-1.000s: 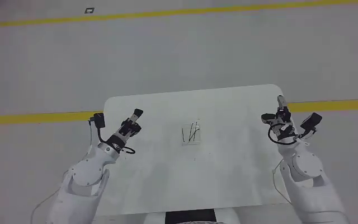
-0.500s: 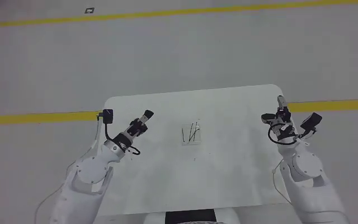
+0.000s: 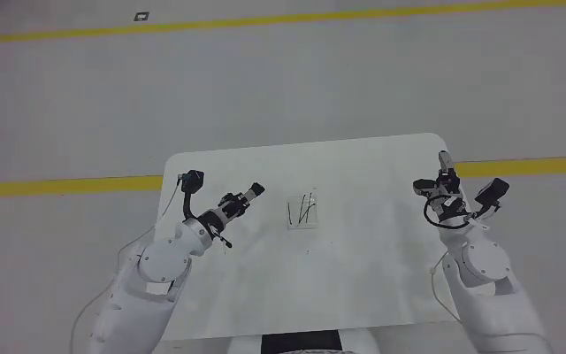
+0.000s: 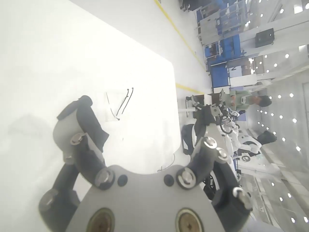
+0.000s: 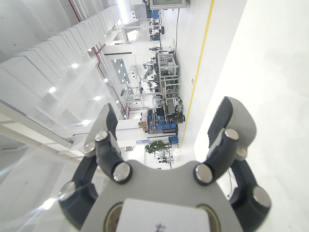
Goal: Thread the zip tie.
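Left end effector [image 3: 252, 190]: jaws spread wide, nothing held. Grey metal fingers with dark rubbery pads and round-headed screws at the joints. In the left wrist view, tip of one finger hard to separate from the clutter behind it. Poised over the tabletop [image 3: 371, 265], near the zip ties [image 3: 303, 209] on their left side, apart from them.

Right end effector [image 5: 167, 112]: jaws likewise wide apart, empty. Ribbed dark pads on curved metal fingers. Placed at the tabletop's right edge, well apart from the zip ties.

Zip ties: thin black strands, loosely crossed, tiny heads at the ends. Lying flat mid-tabletop inside a faint square outline [image 3: 290, 226] of unclear material. Exact count hard to make out, seemingly three.

Tabletop: white, smooth, rounded corners, near edge partly hidden by the robot.

Floor [image 3: 354, 80]: pale grey, crossed by a yellow line [image 3: 265, 19].
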`<state>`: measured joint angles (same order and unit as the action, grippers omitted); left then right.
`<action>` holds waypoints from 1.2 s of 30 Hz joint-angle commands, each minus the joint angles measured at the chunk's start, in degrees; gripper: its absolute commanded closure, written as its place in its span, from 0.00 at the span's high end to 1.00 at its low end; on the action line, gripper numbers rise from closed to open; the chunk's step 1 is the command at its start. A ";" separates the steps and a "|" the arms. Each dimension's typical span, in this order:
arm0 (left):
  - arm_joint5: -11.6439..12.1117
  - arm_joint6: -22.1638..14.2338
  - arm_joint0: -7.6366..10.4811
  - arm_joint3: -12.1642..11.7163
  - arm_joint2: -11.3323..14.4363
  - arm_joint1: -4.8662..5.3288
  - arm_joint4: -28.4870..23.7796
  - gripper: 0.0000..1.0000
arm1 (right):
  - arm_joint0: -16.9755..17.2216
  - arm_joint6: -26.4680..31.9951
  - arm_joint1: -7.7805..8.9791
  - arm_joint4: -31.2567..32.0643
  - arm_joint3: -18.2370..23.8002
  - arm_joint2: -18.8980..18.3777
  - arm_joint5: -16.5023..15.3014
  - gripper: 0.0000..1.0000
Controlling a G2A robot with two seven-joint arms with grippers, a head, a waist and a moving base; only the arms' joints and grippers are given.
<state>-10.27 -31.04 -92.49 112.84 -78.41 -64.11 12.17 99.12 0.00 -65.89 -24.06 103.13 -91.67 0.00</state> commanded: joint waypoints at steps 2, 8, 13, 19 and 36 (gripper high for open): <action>-0.01 -0.01 0.00 0.00 0.00 0.00 0.02 1.00 | 0.00 0.00 0.00 0.00 0.00 0.00 0.00 1.00; -0.01 -0.01 0.00 0.00 0.00 0.00 0.02 1.00 | 0.00 0.00 0.00 0.00 0.00 0.00 0.00 1.00; -0.01 -0.01 0.00 0.00 0.00 0.00 0.02 1.00 | 0.00 0.00 0.00 0.00 0.00 0.00 0.00 1.00; -1.36 -1.43 0.70 0.46 1.14 0.16 3.66 1.00 | 0.00 0.00 0.00 0.00 0.00 0.00 0.00 1.00; -9.21 -9.96 11.81 -5.79 11.63 -0.89 12.99 1.00 | 0.00 0.00 0.00 0.00 0.00 0.00 0.00 1.00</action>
<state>-19.48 -40.99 -80.66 107.02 -66.77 -65.00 25.18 99.12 0.00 -65.89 -24.06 103.13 -91.67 0.00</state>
